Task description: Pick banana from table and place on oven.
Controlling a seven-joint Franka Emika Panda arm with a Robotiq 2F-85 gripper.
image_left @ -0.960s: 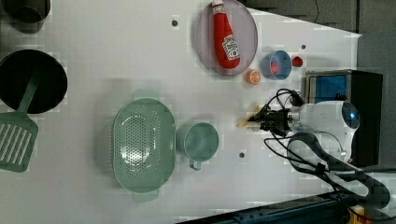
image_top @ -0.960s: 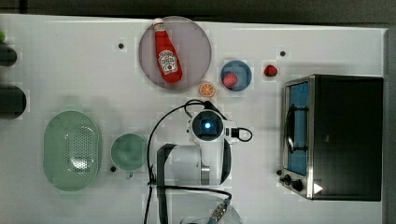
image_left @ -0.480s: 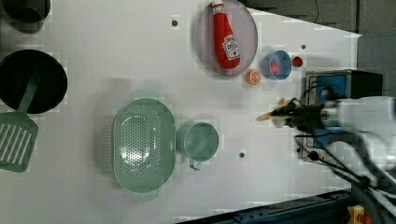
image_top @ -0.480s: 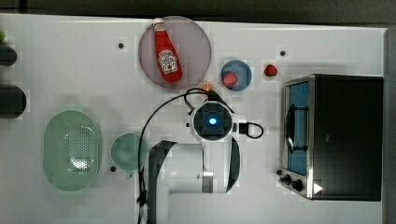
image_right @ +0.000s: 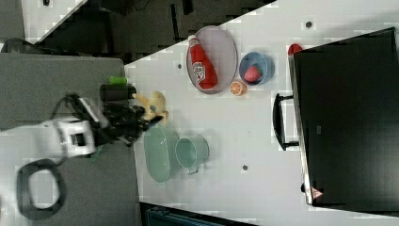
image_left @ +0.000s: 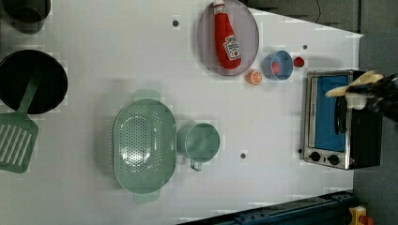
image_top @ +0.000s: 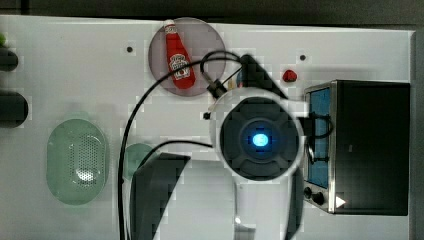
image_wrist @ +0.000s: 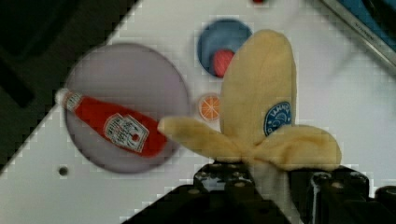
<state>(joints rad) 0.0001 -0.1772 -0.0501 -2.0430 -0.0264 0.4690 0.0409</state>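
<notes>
1. The banana (image_wrist: 261, 116) is a soft, pale-yellow toy with splayed peel strips. It is off the surface (image_left: 117, 61), pinched at its lower end in the tool (image_wrist: 268, 179), whose jaws are closed only partway around it. In the wrist view the body and blue sticker stick out well beyond the jaws.
2. In the left view the banana (image_left: 354, 84) only overlaps the oven; it hangs high over the table, still short of the blue glass door.
3. My reading: this is the carry. Bring it over the black top (image_top: 375, 145), away from the door edge, before lowering.
4. Lower until the fruit rests flat, then let go; released from high up, it may bounce or roll off.
5. The ketchup bottle (image_left: 226, 37), orange slice (image_left: 254, 77) and blue bowl (image_left: 277, 65) lie well apart from the oven, so they should not obstruct.
</notes>
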